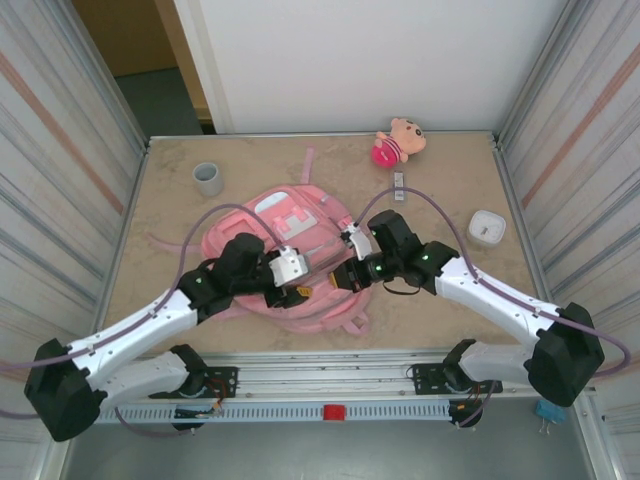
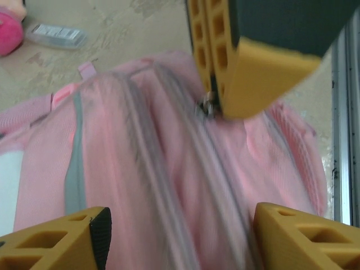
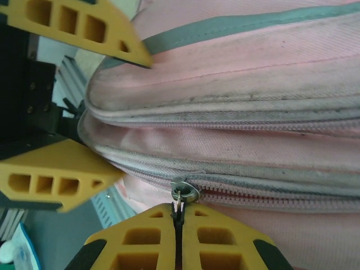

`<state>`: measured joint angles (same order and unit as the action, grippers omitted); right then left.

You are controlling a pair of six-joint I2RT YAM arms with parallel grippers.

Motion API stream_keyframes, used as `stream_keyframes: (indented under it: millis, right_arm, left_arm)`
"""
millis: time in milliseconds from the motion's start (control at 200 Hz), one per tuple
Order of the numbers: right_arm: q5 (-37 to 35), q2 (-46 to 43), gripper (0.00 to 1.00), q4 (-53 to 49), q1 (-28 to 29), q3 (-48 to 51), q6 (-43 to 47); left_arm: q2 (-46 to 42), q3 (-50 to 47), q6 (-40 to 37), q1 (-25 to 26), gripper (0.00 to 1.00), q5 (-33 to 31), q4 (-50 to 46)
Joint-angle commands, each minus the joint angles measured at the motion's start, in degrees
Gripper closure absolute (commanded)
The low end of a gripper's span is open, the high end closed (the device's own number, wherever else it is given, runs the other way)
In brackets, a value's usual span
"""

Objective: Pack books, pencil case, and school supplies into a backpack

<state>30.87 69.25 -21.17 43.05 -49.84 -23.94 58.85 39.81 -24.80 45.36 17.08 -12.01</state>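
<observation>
- Two fingers of the right gripper (image 3: 179,216) were clenched flat together on the zip pull (image 3: 180,201). The slider (image 3: 185,190) sat just above the tips, on the lower zip track of the backpack (image 3: 253,56).
- Left gripper (image 2: 180,219) was spread wide and held nothing. It hovered over the pink fabric just beside the right one.
- The backpack lay flat mid-table between the two arms (straps trailing toward the left and far edges).
- Step, my read: running the main zip. Whether to open or close it, I couldn't tell.
- To do it well, pull along the track line, not up off it, and keep the pinch low on the tab so it can't slip out.
- The left gripper should close on fabric behind the slider to brace. Otherwise the whole bag would likely drag across the table (image 1: 450,310).
- I'd expect a snag at the curved corner of the track, so slow down there.
- Slim grey supply piece (image 1: 398,181) lay beyond the bag, near the plush doll (image 1: 398,140) and well apart from both grippers.
- Hard to make out: teeth looked meshed to the slider's right, but its left was squashed folds.
- The bag's interior was hidden, so I couldn't say whether the books were in. The left wrist view was blurred.
</observation>
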Motion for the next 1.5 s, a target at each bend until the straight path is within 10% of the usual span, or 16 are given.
stream_keyframes:
  millis: [0, 351, 486, 696, 832, 1082, 1333, 1498]
  right_arm:
    - [1.6, 0.2, 1.0, 2.0, 1.8, -3.5, -1.0]
    - [1.7, -1.2, 1.0, 0.1, -6.5, 1.8, -1.0]
    - [3.6, -0.2, 1.0, 1.3, -13.6, 5.0, 0.3]
    - [7.1, 0.5, 1.0, 3.7, -12.4, 4.3, 1.0]
    - [6.3, 0.6, 1.0, 6.0, -8.3, 4.4, -1.2]
    - [3.1, 0.7, 1.0, 7.2, -5.2, 5.2, -3.3]
    - [2.0, 2.1, 1.0, 6.8, -3.5, 4.7, -3.3]
    - [0.0, 3.2, 1.0, 7.4, -0.5, 4.6, -4.0]
  left_arm:
    - [3.7, 3.7, -2.5, 1.4, 0.32, -0.9, -0.8]
    - [1.9, 0.4, -6.1, 0.6, 0.81, 0.0, -0.4]
    - [-3.9, -2.6, -7.7, -2.1, 0.83, 2.3, -2.5]
    - [-8.7, -5.5, -7.1, -2.6, 0.76, -5.6, -3.7]
    - [-6.4, -4.6, -2.0, -2.6, 0.51, -12.5, -2.8]
    - [-5.9, -1.4, 31.6, -7.5, 0.22, -35.0, -7.4]
    - [-8.6, -6.5, 56.5, -30.6, 0.17, -17.4, -8.8]
    - [-4.2, -9.7, 59.5, -33.6, 0.18, -12.5, -2.5]
